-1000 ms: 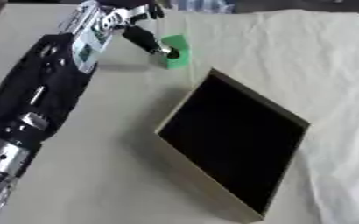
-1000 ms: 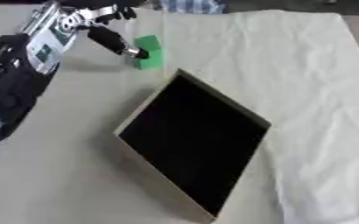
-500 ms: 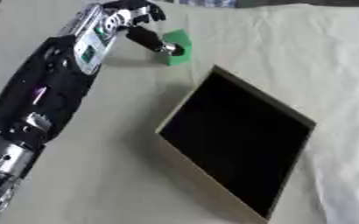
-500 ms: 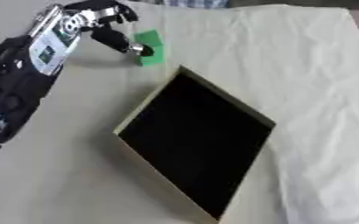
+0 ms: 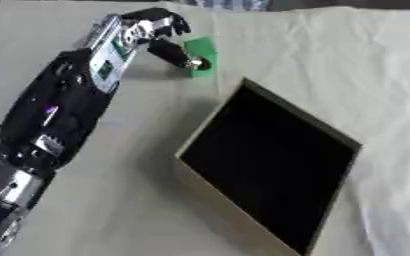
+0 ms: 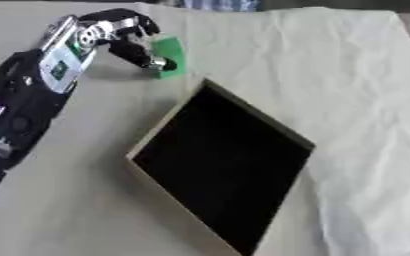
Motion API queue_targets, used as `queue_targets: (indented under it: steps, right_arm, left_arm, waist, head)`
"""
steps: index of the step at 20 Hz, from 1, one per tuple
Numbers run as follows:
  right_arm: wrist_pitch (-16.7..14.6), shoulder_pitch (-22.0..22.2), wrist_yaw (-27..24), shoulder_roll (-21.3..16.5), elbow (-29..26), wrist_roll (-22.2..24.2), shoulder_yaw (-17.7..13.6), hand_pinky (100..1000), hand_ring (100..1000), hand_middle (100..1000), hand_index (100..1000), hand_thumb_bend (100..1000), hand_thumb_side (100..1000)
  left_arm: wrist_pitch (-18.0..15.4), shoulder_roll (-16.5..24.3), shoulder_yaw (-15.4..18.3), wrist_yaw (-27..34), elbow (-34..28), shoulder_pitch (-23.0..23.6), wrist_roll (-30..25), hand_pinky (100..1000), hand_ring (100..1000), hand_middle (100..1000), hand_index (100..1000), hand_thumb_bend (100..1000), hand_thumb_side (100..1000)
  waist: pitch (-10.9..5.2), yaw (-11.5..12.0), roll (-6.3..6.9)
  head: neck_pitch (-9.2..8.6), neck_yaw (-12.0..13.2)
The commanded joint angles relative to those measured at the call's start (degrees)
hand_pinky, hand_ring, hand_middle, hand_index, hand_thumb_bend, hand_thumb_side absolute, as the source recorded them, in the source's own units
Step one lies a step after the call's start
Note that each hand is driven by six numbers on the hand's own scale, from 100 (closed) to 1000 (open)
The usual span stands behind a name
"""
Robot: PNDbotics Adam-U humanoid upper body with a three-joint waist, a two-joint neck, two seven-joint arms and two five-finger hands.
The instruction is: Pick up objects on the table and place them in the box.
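Note:
A green block (image 5: 203,49) sits on the bare tabletop on the far side, left of centre, just beyond the box's upper corner. My left hand (image 5: 149,29) is at it. The thumb (image 5: 175,54) lies across the block's near face, and the curled fingers (image 6: 130,21) are still left of it, open and not pinching it. I cannot tell whether the block rests on the table or is just off it. The box (image 5: 270,162) is a shallow tan tray with a black inside, lying askew in the middle. My right hand shows in neither view.
A creased white cloth (image 6: 331,75) covers the right and far side of the table, under the box's right part. My black left arm (image 5: 55,115) runs from the lower left corner up to the block. Bare beige tabletop (image 5: 112,200) lies left of the box.
The whole picture has shifted a little, so the camera moved. My left hand stays at the green block, with the thumb closer across its face; the block looks slightly more tilted.

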Motion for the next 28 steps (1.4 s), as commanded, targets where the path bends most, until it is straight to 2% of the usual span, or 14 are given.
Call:
queue_targets:
  steps: [1,9,18,20,26,28]
  right_arm:
    - [0.3,-0.5,0.0,-0.5,-0.8,-0.2,-0.1,657,669,594,774,100,832]
    - [0.6,-0.4,-0.2,-0.2,-0.8,0.0,0.1,656,666,592,771,100,832]
    - [0.5,-1.0,-0.4,0.2,-0.8,0.0,0.0,655,665,591,770,100,836]
    - [0.5,-1.0,-0.4,0.4,-0.8,-0.1,0.0,655,664,590,770,100,838]
    - [0.7,-0.9,-0.5,0.5,-0.8,0.1,0.1,654,661,588,768,100,841]
    - [0.7,-0.9,-0.6,0.6,-0.8,0.3,0.2,653,659,586,767,100,842]
  left_arm:
    - [0.0,0.4,0.4,0.8,-0.5,-1.0,0.3,774,877,829,899,612,610]
    - [0.1,0.4,0.1,1.8,-2.1,-1.9,0.4,792,885,832,901,635,617]
    - [-0.4,0.0,0.2,1.3,-1.5,-1.9,0.5,798,892,838,902,601,627]
    - [-0.5,0.0,0.3,1.1,-1.4,-1.9,0.4,804,897,842,905,576,602]
    - [-0.7,0.2,0.4,-0.9,-1.0,-1.9,0.3,821,912,851,909,483,408]
    - [-0.6,0.2,0.6,-1.4,-1.0,-2.0,0.7,818,911,849,908,478,381]
  waist:
    - [-1.21,-0.1,0.12]
    - [-1.41,-0.6,0.66]
    - [-0.43,-1.7,1.06]
    - [-0.27,-1.7,1.05]
    - [-0.11,-1.4,1.06]
    - [-0.17,-1.4,1.05]
  head:
    - [-0.83,0.2]
    - [-1.66,0.8]
    - [-2.42,1.5]
    - [-2.53,1.6]
    - [-2.08,1.4]
    - [-2.02,1.4]
